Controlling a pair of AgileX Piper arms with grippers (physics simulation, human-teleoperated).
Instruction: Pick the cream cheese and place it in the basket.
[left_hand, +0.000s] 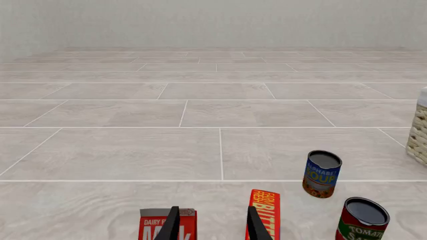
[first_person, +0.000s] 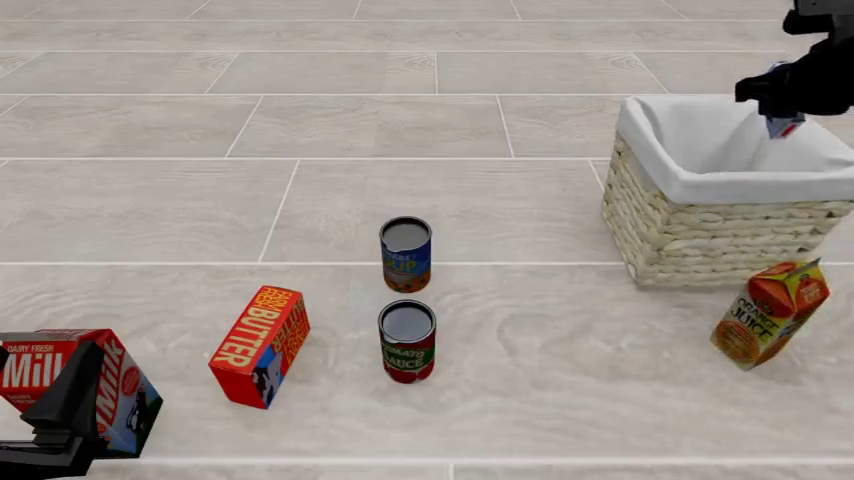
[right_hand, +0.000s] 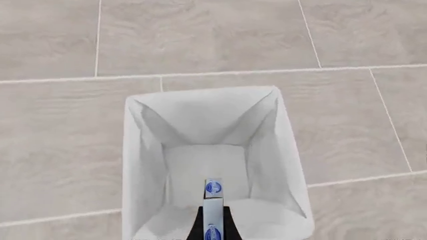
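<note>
Right tool (right_hand: 212, 226) clamped narrow on the cream cheese (right_hand: 213, 202), held edge-on directly above the basket (first_person: 641, 125) opening, presumably so release drops it inside the liner. Left tool (left_hand: 212, 225) parted, idle low over the floor by the milk carton (first_person: 54, 368).

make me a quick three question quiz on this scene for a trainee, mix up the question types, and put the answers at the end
1. True or false: the right end effector holds the cream cheese above the open basket.
2. Multiple choice: which item stands closest to the basket in the front view? A) milk carton B) butter box C) orange juice carton
3. Fill in: the two cans, soup and tomato sauce, stand ____ on the floor.

Key: 1 true; 2 C; 3 upright
</note>
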